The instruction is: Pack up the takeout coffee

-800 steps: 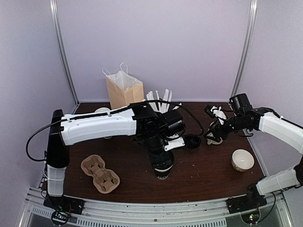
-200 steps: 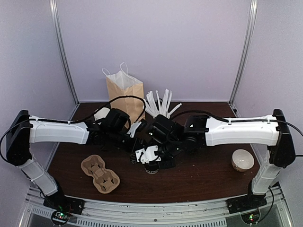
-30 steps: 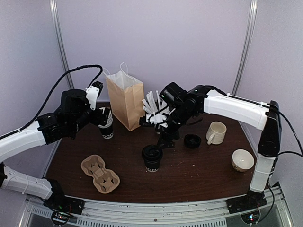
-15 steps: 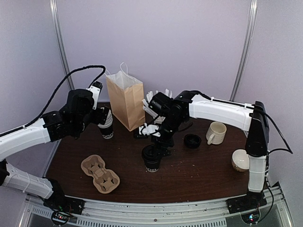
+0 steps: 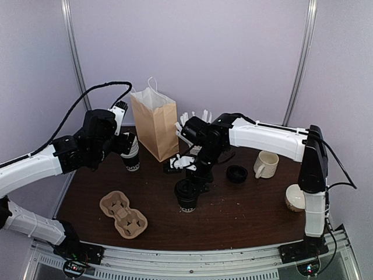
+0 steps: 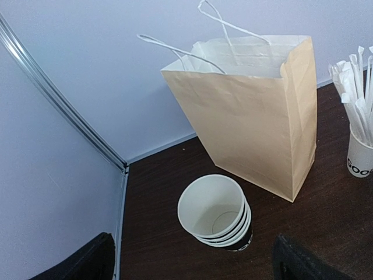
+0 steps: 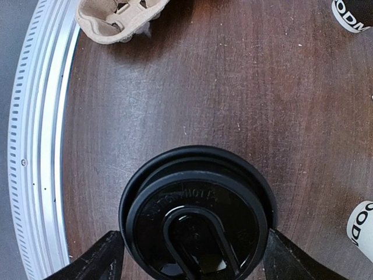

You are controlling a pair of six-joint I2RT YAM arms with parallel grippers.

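Status: the coffee is lidded but not packed yet.

- Table (image 5: 250, 221) carries everything.
- Paper bag (image 5: 154, 125) stands upright at far left-centre with its mouth open. Nothing shows inside from the left wrist view, though the bottom is hidden.
- Cardboard carrier (image 5: 122, 214) sits near left, with its wells empty.
- Takeout coffee (image 5: 187, 195) is upright on the table at centre, with the black lid seated. It's well apart from both the carrier and the bag.
- Right gripper (image 7: 195, 256) is right over the cup. Its jaws are spread, one finger on each side of the lid, with no clear gap visible, but no grip yet.
- Left gripper (image 6: 192, 262) hangs at far left above the stack of lidless cups (image 6: 215, 213). Its jaws are spread wide and hold nothing.
- Mug (image 5: 266, 164), bowl (image 5: 298, 197) and spare lid (image 5: 236, 173) on the right are not in play.

My read is that the lid step is done. What's left is to close on the cup, lift it, and move it into the carrier or the bag. I can't tell which of the two comes first.
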